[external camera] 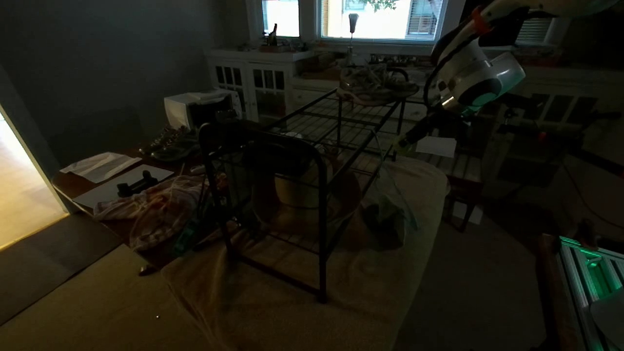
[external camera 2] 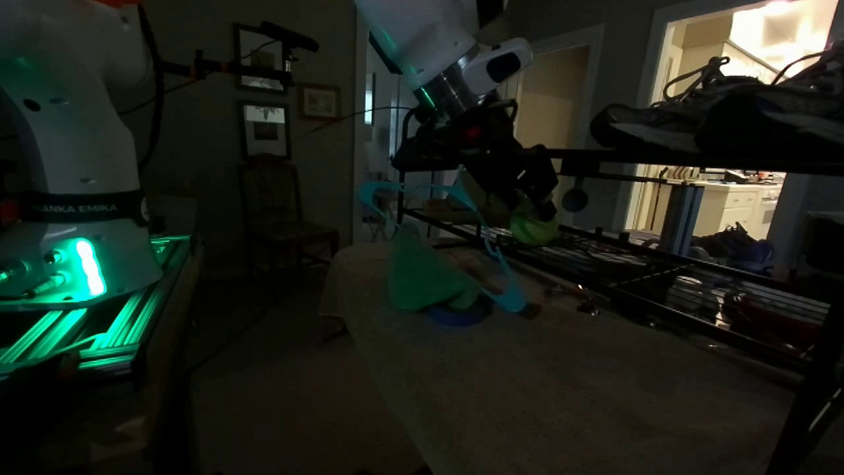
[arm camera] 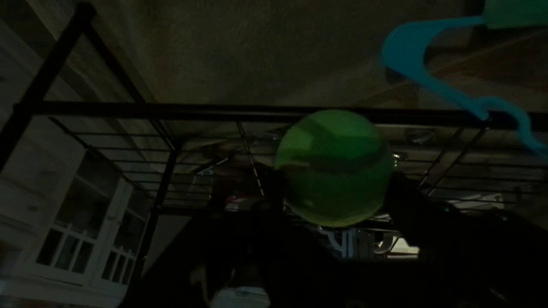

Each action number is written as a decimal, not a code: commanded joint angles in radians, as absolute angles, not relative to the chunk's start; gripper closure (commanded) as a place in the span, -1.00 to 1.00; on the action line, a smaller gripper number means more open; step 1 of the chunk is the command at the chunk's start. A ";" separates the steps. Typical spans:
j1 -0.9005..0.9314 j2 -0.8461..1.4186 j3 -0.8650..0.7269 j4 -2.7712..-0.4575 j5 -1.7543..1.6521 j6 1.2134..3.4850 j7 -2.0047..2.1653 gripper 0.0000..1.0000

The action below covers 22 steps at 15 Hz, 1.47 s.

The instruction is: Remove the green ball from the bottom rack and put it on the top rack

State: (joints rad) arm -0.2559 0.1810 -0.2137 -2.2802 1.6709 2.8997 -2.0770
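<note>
The green ball [external camera 2: 531, 228] is between the fingers of my gripper [external camera 2: 535, 206]. It also shows in an exterior view [external camera: 402, 145], small and dim. In the wrist view the ball [arm camera: 334, 149] fills the space between the dark fingertips [arm camera: 336, 188], which touch both its sides. The bottom rack [external camera 2: 633, 264] is the lower wire shelf, behind the ball. The ball is held beside the rack, lower than the top rack [external camera 2: 580, 154]. How far it is from the rail is hard to tell. The top rack [external camera: 312, 119] carries shoes at its far end.
Grey sneakers [external camera 2: 719, 119] stand on the top rack, also in an exterior view [external camera: 368, 87]. A blue hanger [external camera 2: 504, 290] with a green cloth [external camera 2: 422, 270] is at the rack's side, near my gripper. A basket-like bowl [external camera: 297, 190] sits within the rack. The table [external camera 2: 527, 396] has a cloth.
</note>
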 commanded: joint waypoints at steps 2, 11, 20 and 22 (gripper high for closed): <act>-0.216 0.098 -0.226 -2.448 1.351 2.945 -1.747 0.28; -0.245 0.008 -0.262 -2.581 0.655 2.857 -1.097 0.28; -0.266 -0.260 -0.291 -2.469 0.155 2.380 -0.652 0.28; -0.245 -0.309 -0.293 -2.429 0.166 2.299 -0.636 0.28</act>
